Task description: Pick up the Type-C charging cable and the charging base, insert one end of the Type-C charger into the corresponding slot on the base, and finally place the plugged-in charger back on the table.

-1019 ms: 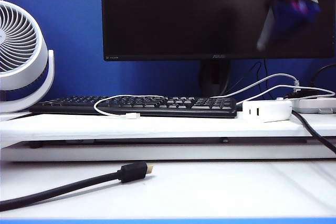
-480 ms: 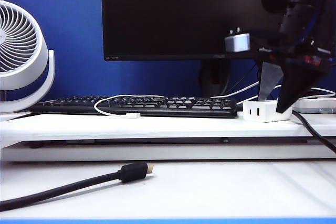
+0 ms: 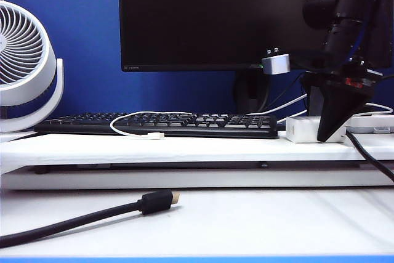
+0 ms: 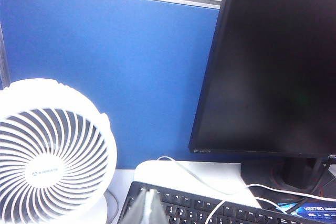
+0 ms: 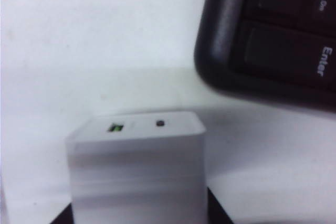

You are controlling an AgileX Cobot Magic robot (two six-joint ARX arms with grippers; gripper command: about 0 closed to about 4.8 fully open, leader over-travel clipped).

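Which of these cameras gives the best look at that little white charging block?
The right wrist view: the charging base shows close up in the lower middle of the frame, with the right gripper astride it. The exterior view shows it small, partly hidden behind the right gripper. The left wrist view misses it, showing only the fan, monitor and keyboard.

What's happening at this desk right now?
The right gripper is down at the base, which sits on the table just right of the keyboard. In the right wrist view the dark fingers flank the base on both sides, though a firm grip cannot be confirmed. The cable lies untouched, looped over the keyboard. The left gripper is shut and empty, held back from the keyboard and fan, pointing toward them.
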